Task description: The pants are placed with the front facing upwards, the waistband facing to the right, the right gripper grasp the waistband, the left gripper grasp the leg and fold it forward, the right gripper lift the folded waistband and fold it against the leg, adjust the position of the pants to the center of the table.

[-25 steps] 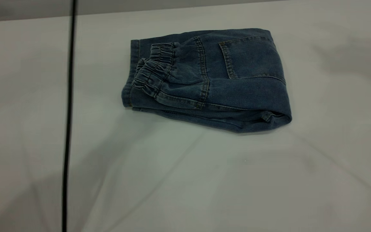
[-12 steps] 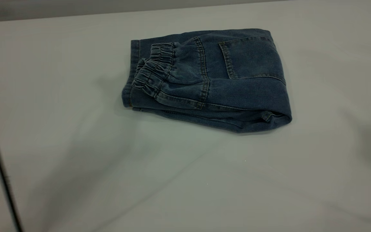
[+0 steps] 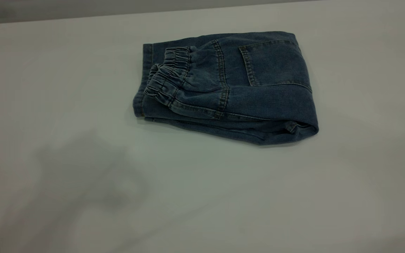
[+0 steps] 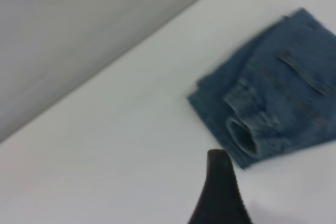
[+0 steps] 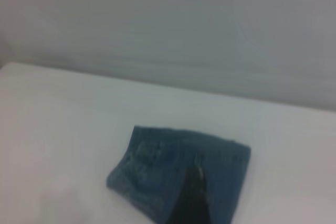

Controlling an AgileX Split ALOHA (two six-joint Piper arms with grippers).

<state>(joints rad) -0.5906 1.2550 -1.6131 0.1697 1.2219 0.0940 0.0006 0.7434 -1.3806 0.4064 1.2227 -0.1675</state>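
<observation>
One pr of pants [image 3: 230,88] lies folded on tabletop [image 3: 202,196], waistband [image 3: 167,75] on top; grippers' state: can't tell.

A bare test bench: plain white table [image 3: 83,193] against a blank grey wall [image 5: 210,35].

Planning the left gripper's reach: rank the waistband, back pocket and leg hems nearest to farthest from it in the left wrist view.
From the left gripper:
1. Leg hems, the edge of the pants facing it.
2. Waistband, folded on top just beyond.
3. Back pocket, toward the far folded end.
</observation>
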